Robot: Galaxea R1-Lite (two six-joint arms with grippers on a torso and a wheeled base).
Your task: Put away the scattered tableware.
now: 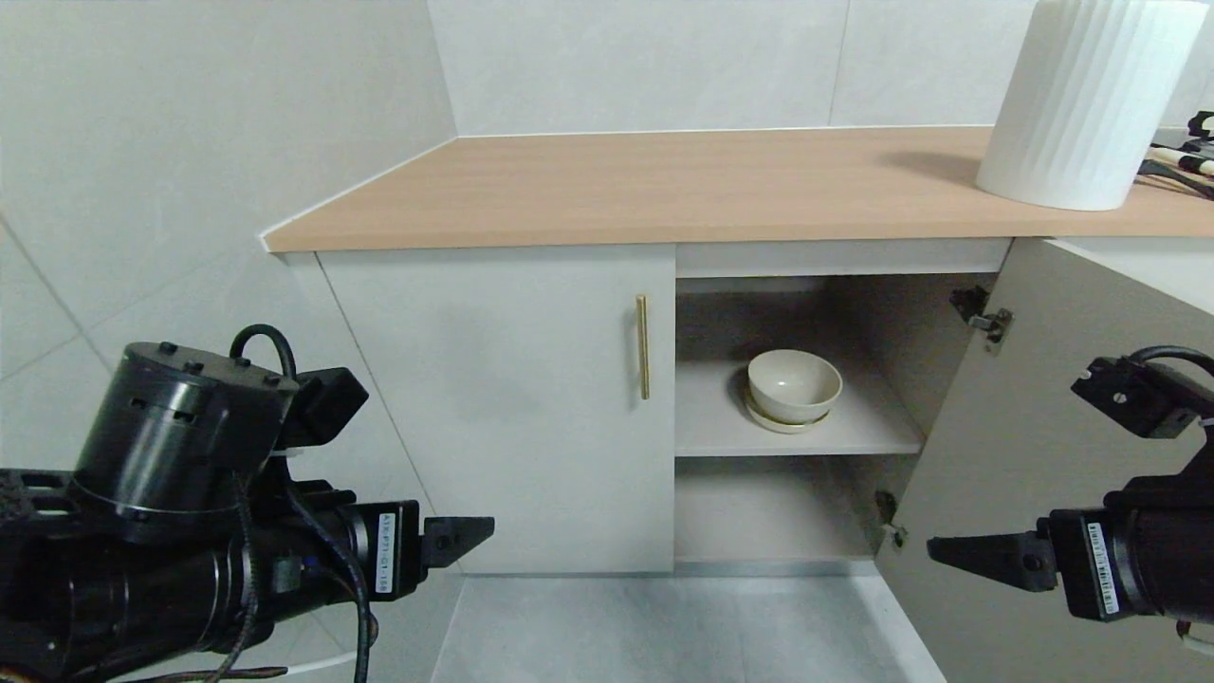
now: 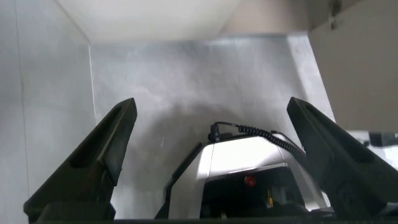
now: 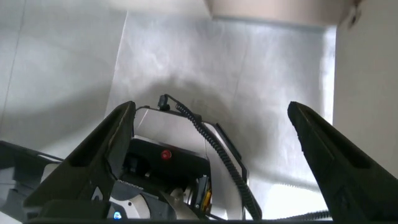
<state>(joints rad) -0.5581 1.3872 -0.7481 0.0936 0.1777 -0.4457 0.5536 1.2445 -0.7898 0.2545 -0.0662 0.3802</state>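
Bowl [image 1: 794, 384], cream-coloured, sits upright on a matching saucer [image 1: 780, 420] on the middle shelf [image 1: 711, 422] of a low cabinet, inside its right-hand compartment. The bowl covers most of the saucer, so just its front rim shows.

The right cabinet door [image 1: 986, 455] is swung out wide toward the robot, and the picture's edge cuts it off. The left door [image 1: 503, 408] is closed and has a slim brass handle [image 1: 642, 346] beside the opening. Below the shelf, the lower compartment is clearly visible and looks empty.

A wooden countertop [image 1: 664, 185] runs above the cabinet. On its right end stands a tall white ribbed container [image 1: 1086, 95], with its top cut off. Just beside it, at the far right edge, lie some dark and pale utensils [image 1: 1181, 166], too cropped to identify.

The left gripper [image 1: 474, 536] hangs low in front of the closed door, well apart from the bowl. Its fingers [image 2: 106, 149] are spread wide with nothing between them. The right gripper [image 1: 948, 550] hangs low in front of the swung-out door. Its fingers [image 3: 99, 155] are also spread wide and hold nothing. Pale tiled floor [image 1: 664, 626] lies between the two grippers.
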